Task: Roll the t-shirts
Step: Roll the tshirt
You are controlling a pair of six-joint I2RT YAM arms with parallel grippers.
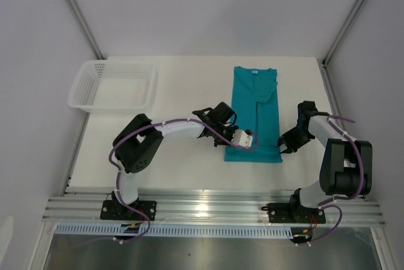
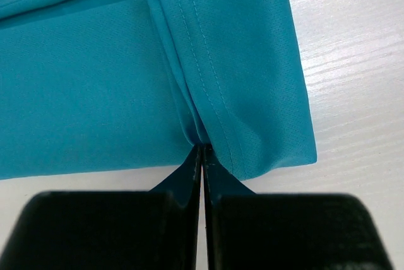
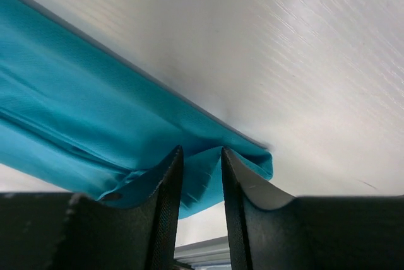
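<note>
Briefly, left to right: a white mesh basket [image 1: 81, 90] is set at the far left of the table [image 1: 183, 81], well apart from the work. The left gripper [image 2: 201, 150] is closed tight, w/ the near hem of the t-shirt [image 1: 255, 103] pinched at its tips where the turned-up hem flap meets the main layer; the cloth is puckered there. The t-shirt is laid flat, right of centre, folded lengthwise into a narrow strip, collar at the far end, hem toward the arms. At the near right corner the right gripper [image 3: 201, 156] is seen w/ jaws parted by a clear gap; the corner lies in that gap but is not squeezed, so no firm hold is judged there. Fabric is thin, soft, light & limp: no stiffness can be counted on, and layers will prob. slide and sag. Both hem corners should be taken through all layers so an even roll toward the collar can be started; a one-sided grip would prob. skew it.
</note>
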